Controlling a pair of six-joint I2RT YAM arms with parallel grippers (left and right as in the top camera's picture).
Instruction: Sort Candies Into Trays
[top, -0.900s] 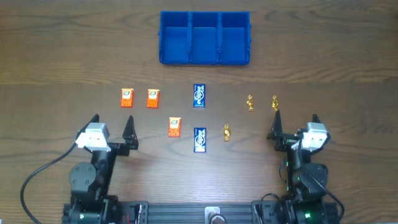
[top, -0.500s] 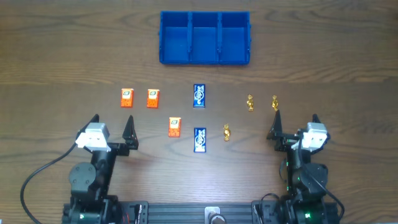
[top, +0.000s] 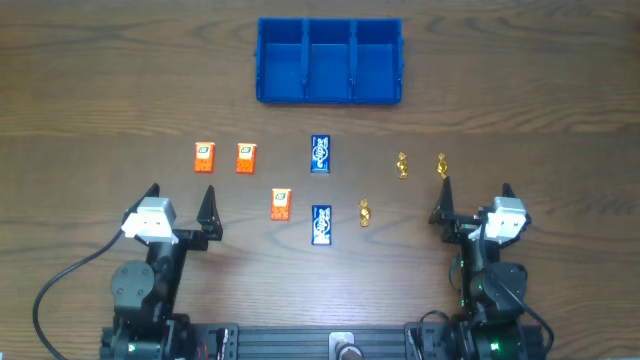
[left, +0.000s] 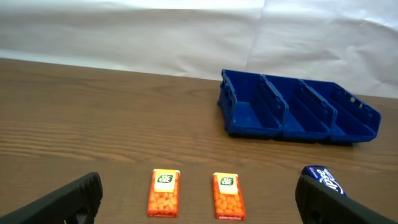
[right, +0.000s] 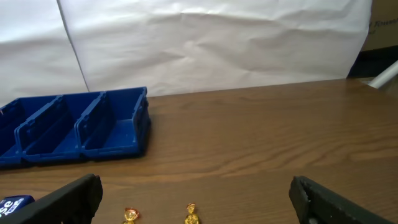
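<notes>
- Nothing has moved since the earlier frames: arms and candies sit exactly as before.
- Left gripper: fingers spread wide, holding nothing.
- Three orange boxes, labels too small to read.
- Two blue packets, centre.
- Three gold candies.
- Right gripper: wide apart, touching nothing.
- One three-compartment tray, beyond the candies.

Blue three-bin tray, nearer three orange boxes, two blue packets, three gold candies
</notes>
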